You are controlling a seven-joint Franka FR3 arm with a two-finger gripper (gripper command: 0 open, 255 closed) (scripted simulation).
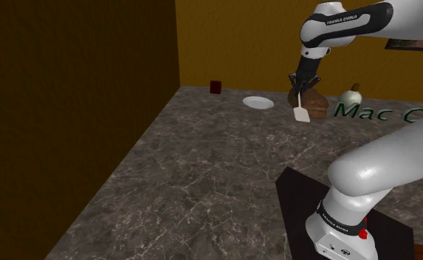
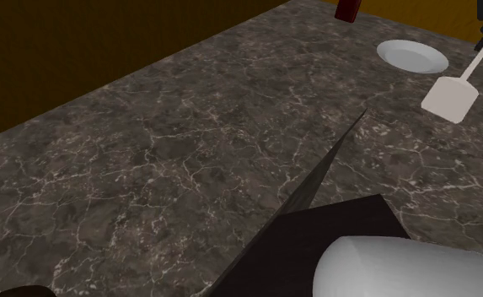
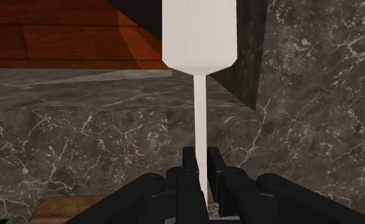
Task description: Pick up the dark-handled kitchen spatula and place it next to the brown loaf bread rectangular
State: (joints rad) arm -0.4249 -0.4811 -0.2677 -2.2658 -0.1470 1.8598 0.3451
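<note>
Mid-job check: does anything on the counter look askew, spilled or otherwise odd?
Nothing is spilled or tipped. The spatula hangs blade-down from the hand, clasped at its thin shaft, beside the brown loaf. One oddity: green lettering seems to float past the loaf with no visible package around it.

The spatula (image 1: 300, 111) has a flat white blade, squared with tapered shoulders, on a thin white shaft. Its upper end is clasped in the claw (image 1: 303, 83), and it hangs near upright beneath the claw, blade lowest. Whether the blade touches the worktop (image 1: 202, 162) cannot be determined. The loaf (image 1: 318, 103) is brown and rectangular. It rests on the worktop just below and beyond the claw, directly behind the blade in the shoulder view. Contact between the two cannot be determined.
</note>
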